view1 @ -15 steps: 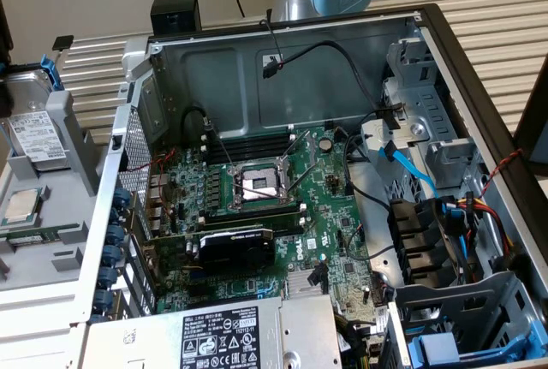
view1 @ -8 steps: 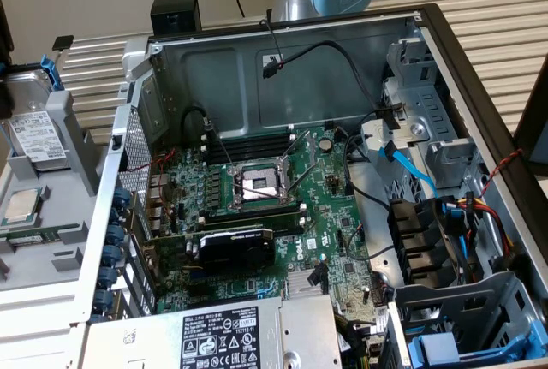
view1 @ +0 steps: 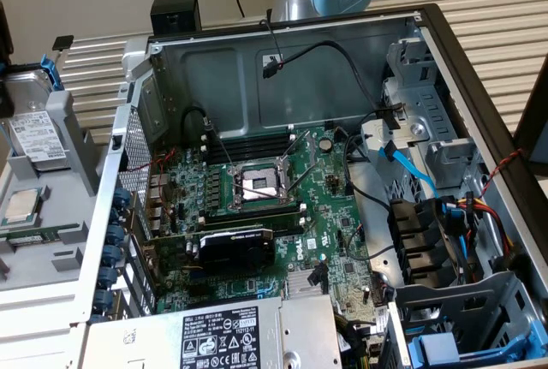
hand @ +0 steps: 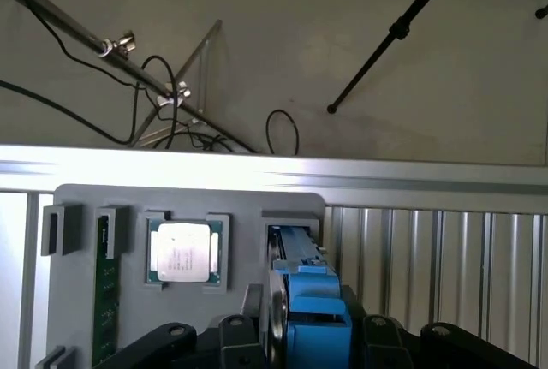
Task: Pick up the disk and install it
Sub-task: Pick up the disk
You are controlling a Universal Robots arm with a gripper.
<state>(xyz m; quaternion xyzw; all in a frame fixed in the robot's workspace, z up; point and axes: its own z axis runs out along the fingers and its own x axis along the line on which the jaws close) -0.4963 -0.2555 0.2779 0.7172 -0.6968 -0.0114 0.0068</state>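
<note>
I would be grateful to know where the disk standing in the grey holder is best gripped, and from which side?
Grip the disk across its thin width, silver face on one side, blue carrier on the other, coming down from above. It stands on edge in the grey holder, so probably just its upper part is free.
</note>
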